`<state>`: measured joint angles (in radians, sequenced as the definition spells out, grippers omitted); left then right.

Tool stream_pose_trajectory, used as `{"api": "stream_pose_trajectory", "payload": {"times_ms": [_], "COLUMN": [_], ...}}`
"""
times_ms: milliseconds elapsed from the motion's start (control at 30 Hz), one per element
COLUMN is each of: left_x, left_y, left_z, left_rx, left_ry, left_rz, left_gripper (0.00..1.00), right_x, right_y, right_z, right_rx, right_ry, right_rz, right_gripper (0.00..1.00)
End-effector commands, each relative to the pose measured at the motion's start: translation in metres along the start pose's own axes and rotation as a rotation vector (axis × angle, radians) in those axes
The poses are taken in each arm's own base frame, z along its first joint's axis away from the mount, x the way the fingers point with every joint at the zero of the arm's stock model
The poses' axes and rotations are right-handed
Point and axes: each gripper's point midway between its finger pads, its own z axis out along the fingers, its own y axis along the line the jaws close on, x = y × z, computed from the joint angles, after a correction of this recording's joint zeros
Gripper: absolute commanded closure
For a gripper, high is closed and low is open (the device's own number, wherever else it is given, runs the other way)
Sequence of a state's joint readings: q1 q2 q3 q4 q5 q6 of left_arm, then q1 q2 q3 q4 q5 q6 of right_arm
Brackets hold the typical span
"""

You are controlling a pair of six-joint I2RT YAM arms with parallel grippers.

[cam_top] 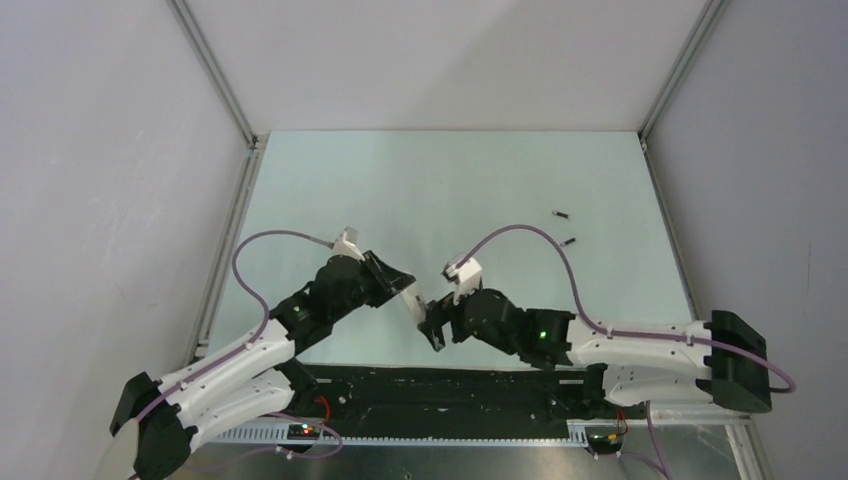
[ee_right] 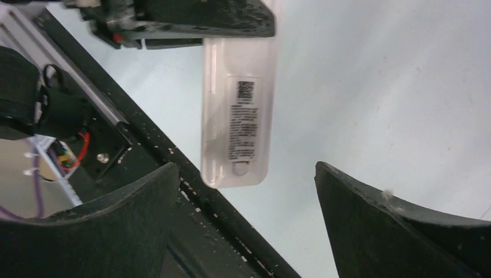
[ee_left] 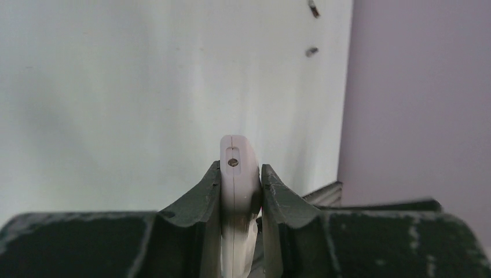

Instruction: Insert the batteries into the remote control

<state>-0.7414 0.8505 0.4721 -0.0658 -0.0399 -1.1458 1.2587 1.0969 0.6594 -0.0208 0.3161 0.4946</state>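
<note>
My left gripper (cam_top: 400, 285) is shut on the remote control (cam_top: 410, 298), a slim white handset held up off the table. In the left wrist view its narrow end (ee_left: 234, 165) sticks out between the two dark fingers. The right wrist view shows its plain back with a barcode label (ee_right: 242, 119), and its free end lies just ahead of my right gripper (ee_right: 244, 168). That gripper is wide open and touches nothing. Two batteries lie on the table at the far right, one (cam_top: 561, 213) behind the other (cam_top: 571, 241). They also show in the left wrist view, one battery (ee_left: 313, 8) above the other (ee_left: 311, 51).
A black strip (cam_top: 450, 385) runs along the table's near edge under both arms. Grey walls and aluminium frame posts (cam_top: 215, 70) enclose the pale green table (cam_top: 450, 180). Purple cables (cam_top: 520, 235) loop over both wrists.
</note>
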Motion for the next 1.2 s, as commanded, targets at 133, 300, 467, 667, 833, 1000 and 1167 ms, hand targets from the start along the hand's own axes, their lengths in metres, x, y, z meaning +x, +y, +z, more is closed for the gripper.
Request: {"api": "stream_pose_trajectory", "payload": {"times_ms": [133,300,467,667,833,1000,1167], "left_x": [-0.031,-0.032,-0.032,-0.023,-0.018,-0.016,-0.018], "left_y": [0.018,0.023,0.019,0.016,0.017,0.015,0.007], "left_z": [-0.014,-0.020,-0.022,-0.020,-0.019,-0.019,-0.024], "left_rx": [-0.165,-0.215,-0.235,-0.244,-0.246,-0.236,-0.204], "left_ry": [-0.152,-0.159,-0.143,-0.084,-0.059,-0.044,-0.044], "left_rz": [-0.090,-0.119,-0.137,-0.128,-0.134,-0.118,-0.099], "left_gripper": [1.00,1.00,1.00,1.00,1.00,1.00,0.78], "right_x": [-0.022,-0.009,0.000,0.001,-0.002,0.000,0.003], "right_y": [0.020,0.029,0.026,0.017,0.016,0.017,0.017], "right_z": [0.018,0.034,0.044,0.050,0.052,0.054,0.052], "right_rx": [0.215,0.250,0.278,0.330,0.344,0.344,0.339], "right_ry": [-0.072,-0.046,-0.029,-0.035,-0.040,-0.025,-0.012], "right_rz": [-0.435,-0.515,-0.537,-0.580,-0.599,-0.605,-0.583], "right_gripper": [0.08,0.11,0.16,0.27,0.44,0.58,0.90]}}
